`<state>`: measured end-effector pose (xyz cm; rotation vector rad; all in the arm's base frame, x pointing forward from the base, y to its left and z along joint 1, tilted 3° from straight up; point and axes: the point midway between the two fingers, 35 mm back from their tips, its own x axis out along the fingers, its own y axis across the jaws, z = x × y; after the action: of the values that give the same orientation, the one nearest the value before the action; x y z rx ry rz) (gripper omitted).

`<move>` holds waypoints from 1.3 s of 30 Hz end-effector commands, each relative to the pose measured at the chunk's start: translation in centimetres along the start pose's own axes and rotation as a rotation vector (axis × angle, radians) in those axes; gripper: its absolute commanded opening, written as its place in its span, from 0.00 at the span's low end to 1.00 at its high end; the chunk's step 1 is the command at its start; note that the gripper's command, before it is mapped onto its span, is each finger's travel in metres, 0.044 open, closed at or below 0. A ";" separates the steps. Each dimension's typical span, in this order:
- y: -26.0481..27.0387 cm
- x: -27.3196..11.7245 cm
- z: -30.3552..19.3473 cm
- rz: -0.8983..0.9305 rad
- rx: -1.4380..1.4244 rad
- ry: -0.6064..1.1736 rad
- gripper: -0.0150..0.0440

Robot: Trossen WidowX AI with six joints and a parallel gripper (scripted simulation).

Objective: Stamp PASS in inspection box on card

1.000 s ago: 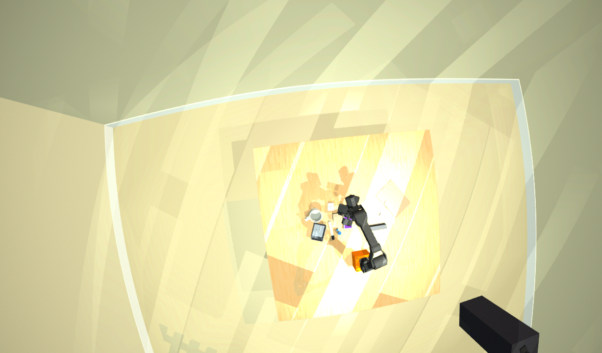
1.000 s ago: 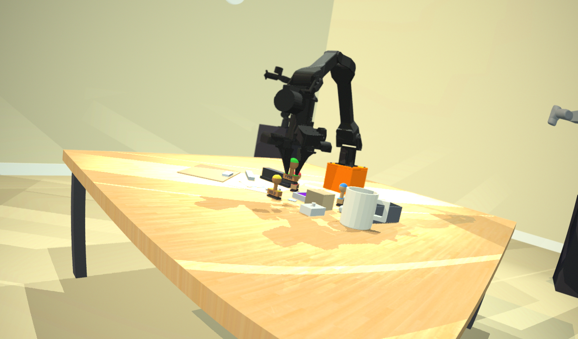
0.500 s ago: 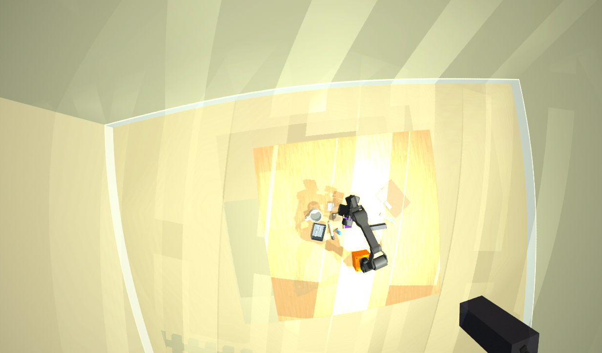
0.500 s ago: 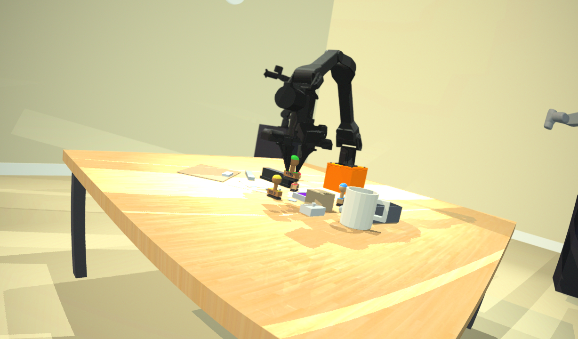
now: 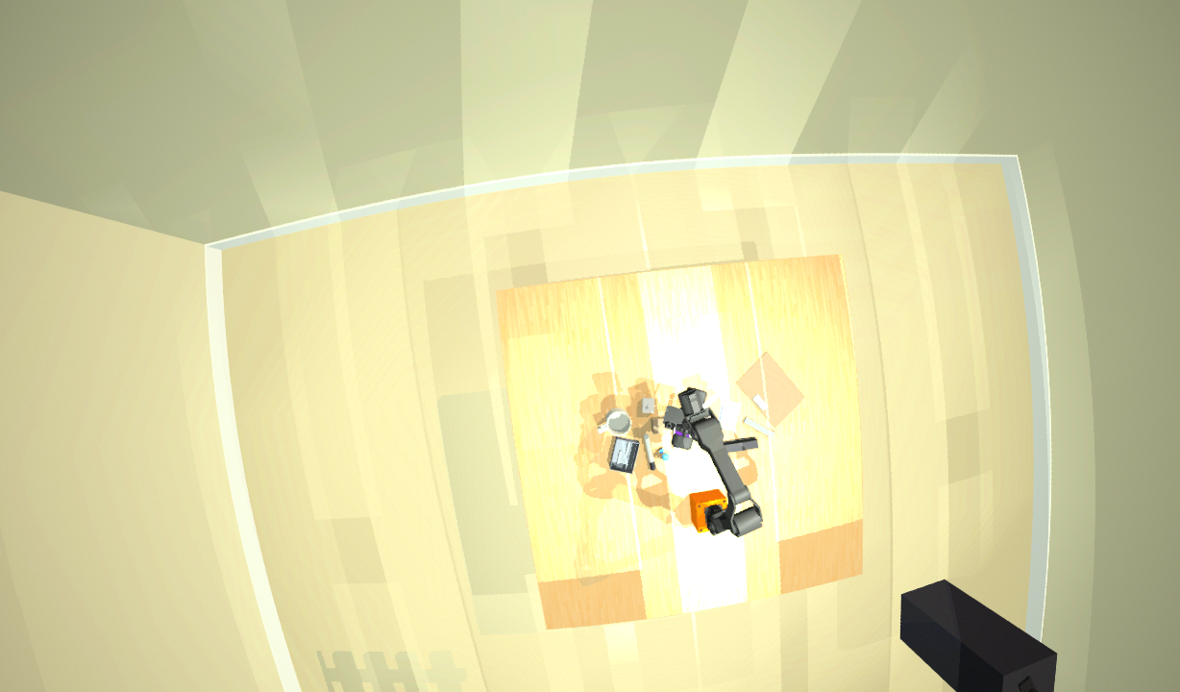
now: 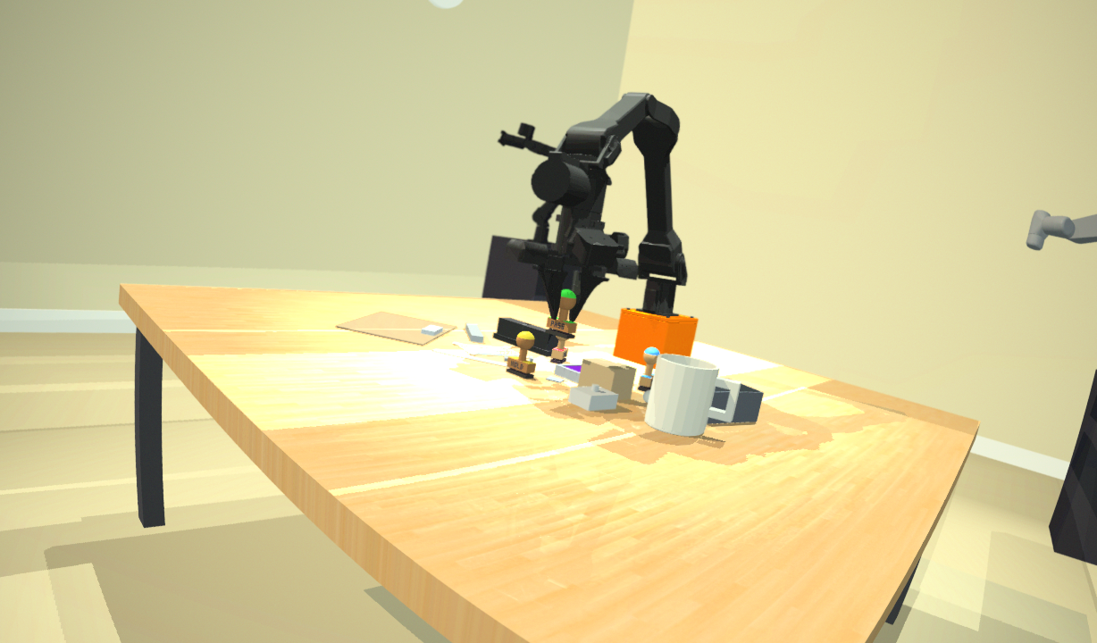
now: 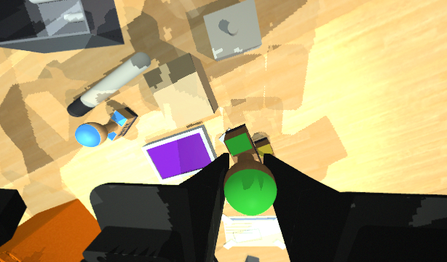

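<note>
My gripper point(image 6: 565, 314) point(image 7: 246, 159) is shut on the PASS stamp point(image 6: 566, 300) point(image 7: 250, 193), which has a green knob. It holds the stamp upright or nearly so, above the bench. The purple ink pad point(image 7: 180, 156) point(image 6: 569, 369) lies beside the held stamp, to its left in the wrist view. The white card point(image 7: 267, 238) shows between the fingers at the bottom of the wrist view. It has a printed box, seen only partly and in glare; I cannot make out a print in it. The stamp's underside is hidden.
The yellow HOLD stamp point(image 6: 524, 352) point(image 7: 265, 148) and a red-knobbed stamp point(image 6: 558, 352) stand near the held stamp. A blue-knobbed stamp point(image 7: 88, 135) point(image 6: 650, 359), tan block point(image 7: 183, 94), marker point(image 7: 111, 81), grey lidded box point(image 7: 232, 33), mug point(image 6: 678, 399) and dark tray point(image 5: 624, 454) stand beyond the pad.
</note>
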<state>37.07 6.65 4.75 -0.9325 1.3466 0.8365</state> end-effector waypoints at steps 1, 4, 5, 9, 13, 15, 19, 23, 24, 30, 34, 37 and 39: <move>1.4 -0.1 -0.6 0.002 0.003 0.003 0.25; 2.4 -0.2 -1.0 0.003 0.003 0.003 0.25; 2.7 -0.2 -1.2 0.003 0.003 0.003 0.25; 4.1 -0.2 -1.9 0.005 0.003 0.004 0.25; 5.4 -0.2 -2.6 0.006 0.003 0.005 0.25; 6.1 -0.1 -2.9 0.007 0.003 0.005 0.25; 7.5 0.0 -3.7 0.008 0.002 0.006 0.25; 8.4 0.1 -4.2 0.009 0.002 0.006 0.25; 8.4 0.1 -4.2 0.009 0.002 0.006 0.25; 8.3 0.3 -4.2 0.009 0.002 0.006 0.25; 8.3 0.6 -4.1 0.009 0.002 0.006 0.25; 8.3 0.8 -4.1 0.008 0.002 0.006 0.25; 8.3 0.9 -4.1 0.008 0.002 0.006 0.25</move>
<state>27.98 6.36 3.65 -0.9313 1.3499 0.8418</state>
